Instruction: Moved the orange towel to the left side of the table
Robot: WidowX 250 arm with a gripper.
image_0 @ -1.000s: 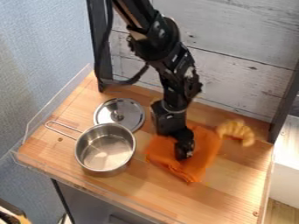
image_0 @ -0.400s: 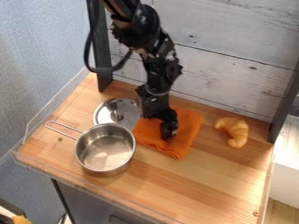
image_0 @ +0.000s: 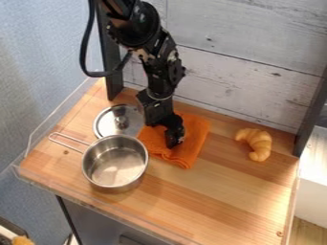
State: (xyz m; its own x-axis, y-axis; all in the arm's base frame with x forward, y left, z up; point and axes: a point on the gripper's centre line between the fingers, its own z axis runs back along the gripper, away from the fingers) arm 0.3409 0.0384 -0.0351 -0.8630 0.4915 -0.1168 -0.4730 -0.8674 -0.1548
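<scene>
Pale wooden table [image_0: 211, 206] in the corner of a room, with a clear guard [image_0: 60, 111] along its near and left sides, as seen by the camera. At near left, a round steel pot [image_0: 115, 166], upright and open at the top, with its shiny inner wall and flat bottom in plain sight. Wire handle [image_0: 68, 139] in a long loop, pointing to the upper left. Over at the right, well apart from the pot, a golden croissant [image_0: 257, 142], curved and lying directly on the wood. Between pot and croissant, around the middle of the table, the orange towel [image_0: 195, 139], spread rather flat, its left corner just beside the pot's rim. Over the towel's left part, the black claw [image_0: 174, 139], pointing down, tip at the cloth. Cannot tell whether spread, pressed together or pinching the cloth. Behind the pot and left of the towel, a round steel lid [image_0: 121, 119] with its knob up, partly hidden by the pot. Farther back, a dark post [image_0: 114, 72] at left and another at right. Behind all, whitewashed boards [image_0: 243, 72], with a blue wall [image_0: 45, 48] off to the left.
</scene>
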